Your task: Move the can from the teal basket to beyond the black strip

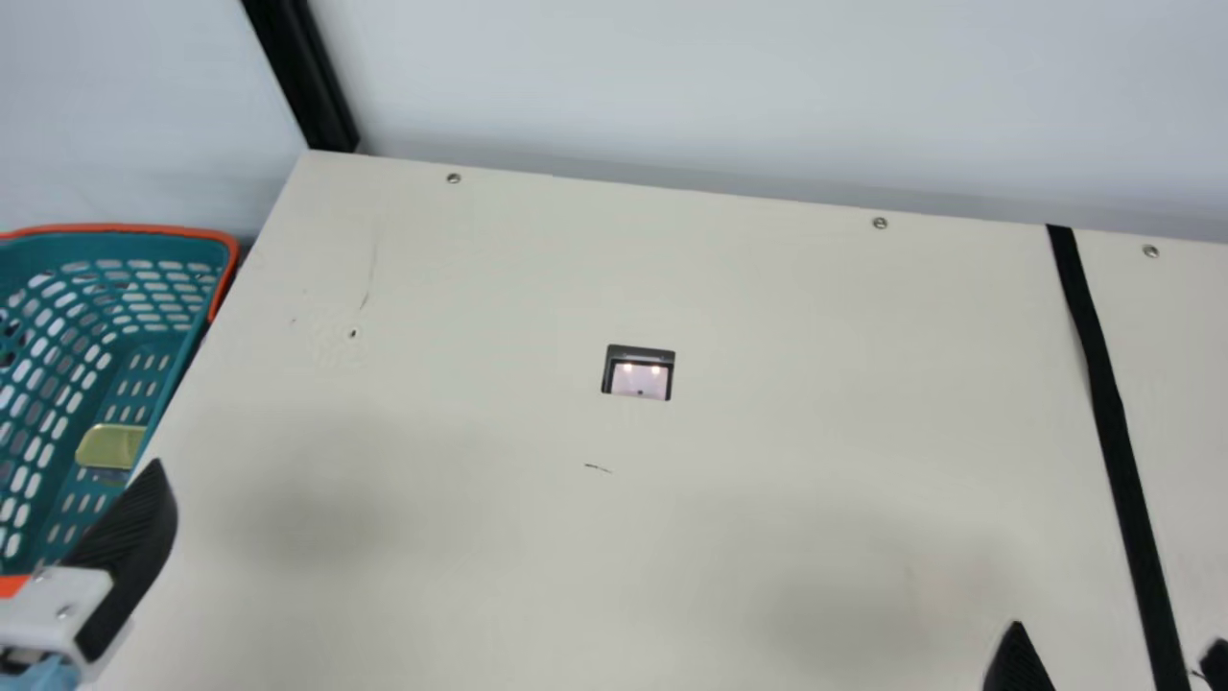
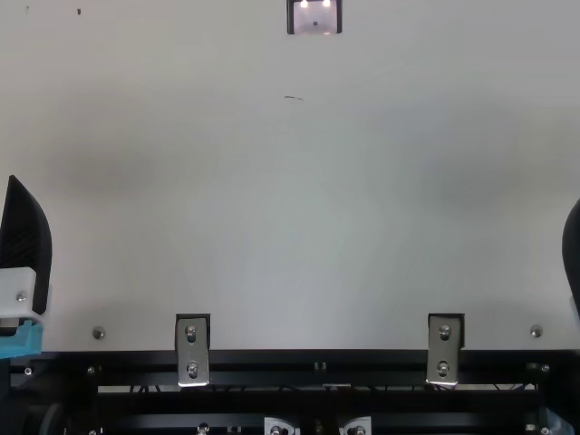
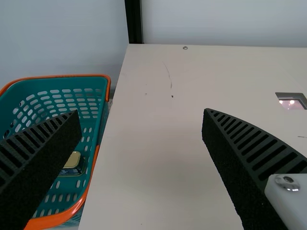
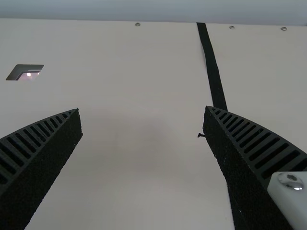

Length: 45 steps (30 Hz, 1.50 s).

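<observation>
Nearest, the black rail (image 2: 299,360) is running along the table's near edge, to the right of the teal basket (image 1: 192,233). Just nearer than the basket's near rim, the left gripper (image 1: 120,557) is hovering; the left wrist view is showing its fingers (image 3: 254,153) standing wide apart with nothing between them. Well to the right of the basket, the right gripper (image 1: 1118,660) is hanging, its two fingers likewise spreading wide and holding nothing.

Farther off, inside the basket, the can (image 1: 113,446) is resting low on the side nearest the table (image 1: 537,288), its gold lid facing up. A finger and the basket wall are hiding part of it, so its long axis is perhaps lying crosswise, pointing toward the table, though I can't be certain.

Well to the basket's right, a small opening (image 1: 639,374) is sitting in the table, and well beyond that the black strip (image 1: 1108,413) is stretching from near to far. Farthest, behind and right of the basket, a dark post (image 1: 305,77) is rising before the pale wall (image 1: 720,86).
</observation>
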Tool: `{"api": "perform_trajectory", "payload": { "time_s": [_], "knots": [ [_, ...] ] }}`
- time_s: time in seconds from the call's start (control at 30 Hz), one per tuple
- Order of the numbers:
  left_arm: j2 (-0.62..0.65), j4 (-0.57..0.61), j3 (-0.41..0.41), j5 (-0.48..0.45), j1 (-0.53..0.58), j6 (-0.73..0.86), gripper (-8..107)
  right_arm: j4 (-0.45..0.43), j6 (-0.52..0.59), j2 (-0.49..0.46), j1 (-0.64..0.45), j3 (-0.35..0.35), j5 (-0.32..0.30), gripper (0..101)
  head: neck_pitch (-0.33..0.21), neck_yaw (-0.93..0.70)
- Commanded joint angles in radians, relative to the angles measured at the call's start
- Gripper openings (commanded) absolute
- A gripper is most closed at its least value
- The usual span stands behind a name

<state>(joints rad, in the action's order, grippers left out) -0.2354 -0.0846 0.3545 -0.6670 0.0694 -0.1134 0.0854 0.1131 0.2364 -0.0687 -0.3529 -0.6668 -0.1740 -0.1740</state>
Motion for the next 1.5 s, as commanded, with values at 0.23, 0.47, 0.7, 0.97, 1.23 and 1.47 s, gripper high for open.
{"api": "perform_trajectory", "payload": {
  "time_s": [0.23,0.47,0.7,0.97,1.23,1.47],
  "knots": [
    [0.0,0.0,0.0,0.0,0.0,0.0,90,0.0,0.0,0.0,0.0,0.0,0.0,101,-0.05,-0.196],
    [0.0,0.0,0.0,0.0,0.0,0.0,90,0.0,0.0,0.0,0.0,0.0,0.0,101,-0.082,-0.318],
    [0.0,0.0,0.0,0.0,0.0,0.0,90,0.0,0.0,0.0,0.0,0.0,0.0,101,-0.112,-0.371],
    [0.0,0.0,0.0,0.0,0.0,0.0,90,0.0,0.0,0.0,0.0,0.0,0.0,101,-0.203,-0.414],
    [0.0,0.0,0.0,0.0,0.0,0.0,90,0.0,0.0,0.0,0.0,0.0,0.0,101,-0.242,-0.408],
    [0.0,0.0,0.0,0.0,0.0,0.0,90,0.0,0.0,0.0,0.0,0.0,0.0,101,-0.242,-0.408]
  ]
}}
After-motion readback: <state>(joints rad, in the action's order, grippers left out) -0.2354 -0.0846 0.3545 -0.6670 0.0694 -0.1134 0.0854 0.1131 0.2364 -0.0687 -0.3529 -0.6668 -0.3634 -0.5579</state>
